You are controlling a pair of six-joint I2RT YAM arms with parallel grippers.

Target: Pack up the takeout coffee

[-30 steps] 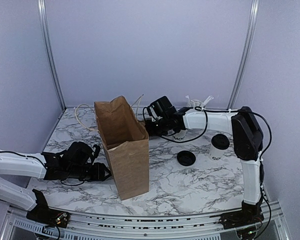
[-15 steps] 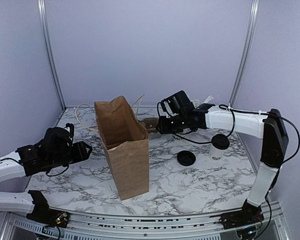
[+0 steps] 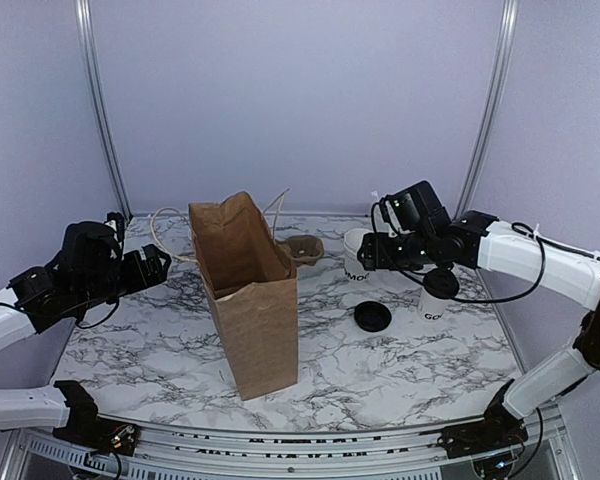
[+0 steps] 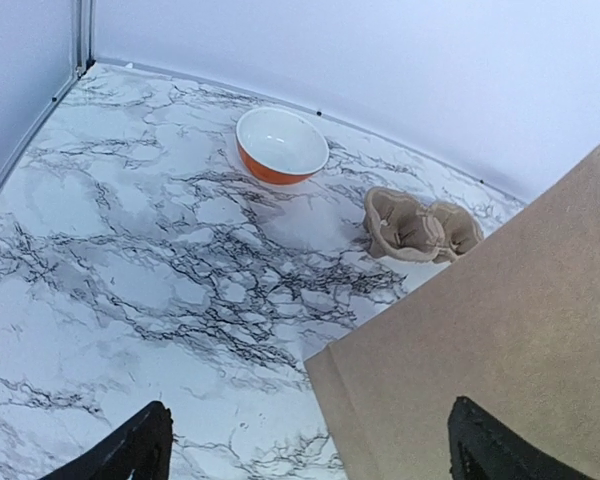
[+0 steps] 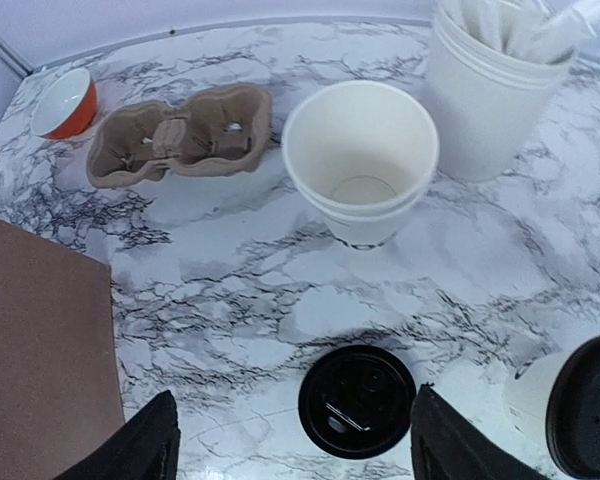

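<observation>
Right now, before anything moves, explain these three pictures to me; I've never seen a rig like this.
Two robot arms stand at a marble table. One picture looks down from above and behind the arms; the other two come from a camera on each wrist. The left gripper and right gripper are both open and hold nothing. On the table are a brown paper bag, an open white cup, a loose black lid, a lidded cup, a cup of stirrers, a pulp carrier and an orange bowl.
</observation>
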